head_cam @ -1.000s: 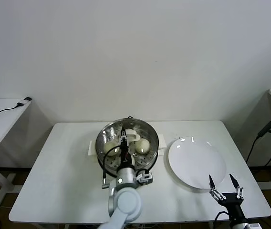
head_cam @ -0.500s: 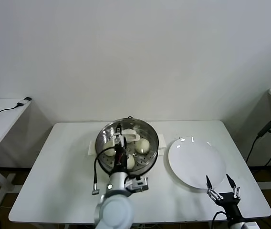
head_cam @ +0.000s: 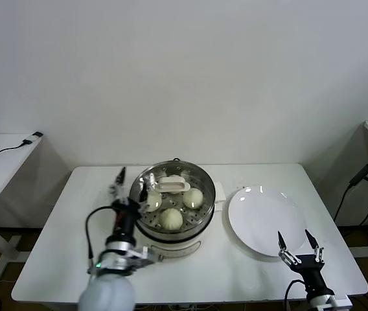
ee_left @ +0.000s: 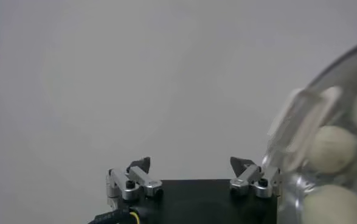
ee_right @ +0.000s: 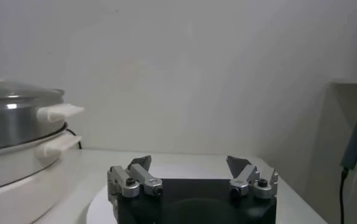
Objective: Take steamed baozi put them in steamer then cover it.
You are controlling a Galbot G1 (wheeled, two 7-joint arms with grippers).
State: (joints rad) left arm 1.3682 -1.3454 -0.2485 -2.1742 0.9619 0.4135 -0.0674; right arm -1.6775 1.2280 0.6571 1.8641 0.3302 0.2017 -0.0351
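Observation:
The steamer (head_cam: 205, 208) stands mid-table on its cream-white pot base (head_cam: 171, 249). The glass cover lies on it, its white handle (head_cam: 173, 186) at the centre. Three baozi (head_cam: 192, 197) show through the glass; a fourth is hidden. My left gripper (head_cam: 132, 178) is open and empty, just left of the steamer's rim. In the left wrist view my left gripper (ee_left: 191, 164) is open, with the cover (ee_left: 348, 79) and baozi (ee_left: 330, 146) beside it. My right gripper (head_cam: 294, 238) is open and empty at the plate's near edge; it is open in the right wrist view (ee_right: 189, 163), where the covered steamer (ee_right: 14, 125) stands off to one side.
A flat white plate (head_cam: 265, 217) lies right of the steamer, and its edge shows in the right wrist view (ee_right: 99, 210). A small side table (head_cam: 2, 159) with a cable stands at the far left. A cabinet with a hanging cable (head_cam: 365, 172) is at the right.
My left gripper has pulled back from above the cover's handle and swung left, off the steamer. The cover stays on the steamer. My right gripper shifted slightly left.

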